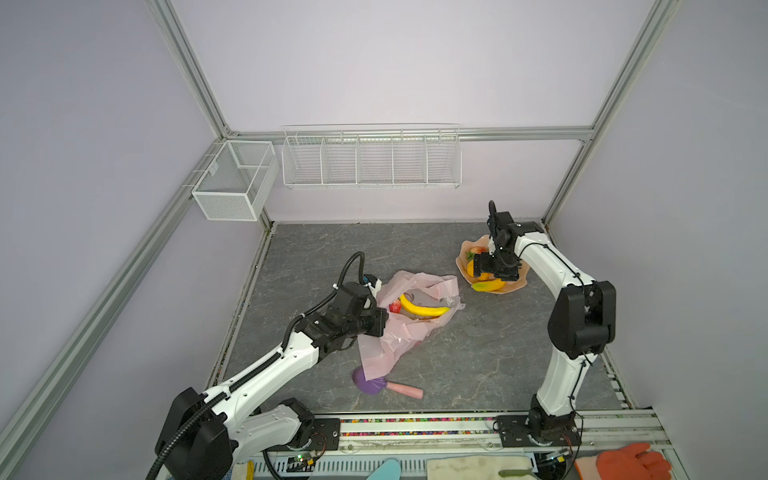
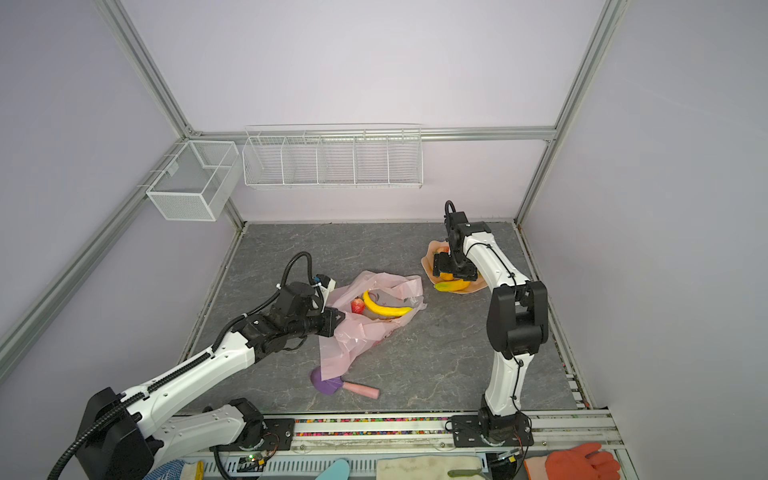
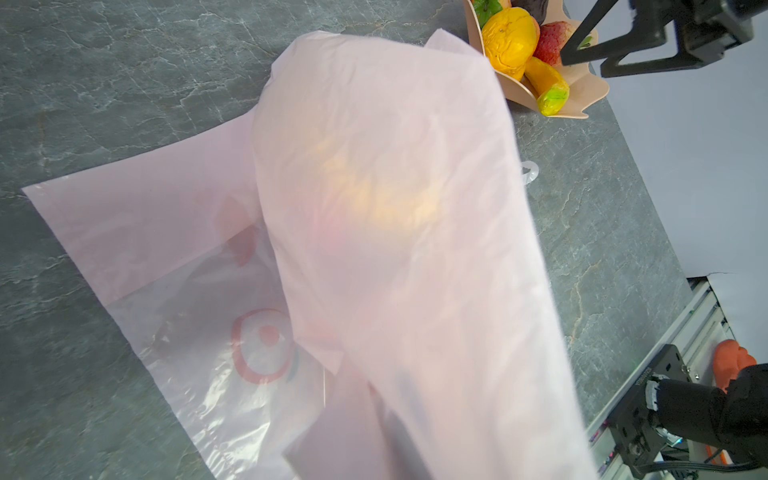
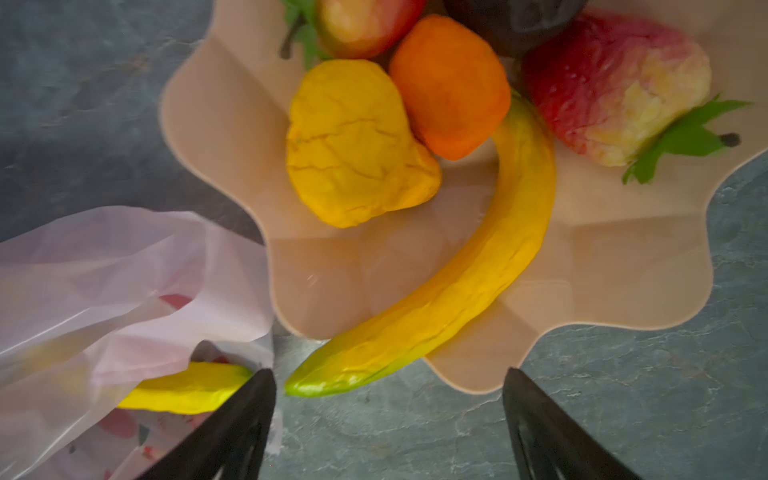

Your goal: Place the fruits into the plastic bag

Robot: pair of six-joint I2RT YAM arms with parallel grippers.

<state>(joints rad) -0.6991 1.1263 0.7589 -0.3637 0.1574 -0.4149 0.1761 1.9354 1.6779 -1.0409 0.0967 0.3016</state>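
Mostly, left jaws hide beneath the plastic bag (image 3: 395, 208) they clamp; right jaws gape, empty.

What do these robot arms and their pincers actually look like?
Two white-shelled arms with black joints. The left arm carries a ribbed black hose; the right arm, thin black cables. The left gripper and right gripper are black, with tapered fingers.

The plastic bag (image 3: 395, 249) is draping over the left tool (image 1: 385, 323), hiding its tips from the left wrist camera and blurring 1 banana (image 3: 374, 199) into a yellow smear. At its 6 o'clock, it is covering part of the purple utensil (image 1: 370, 386).
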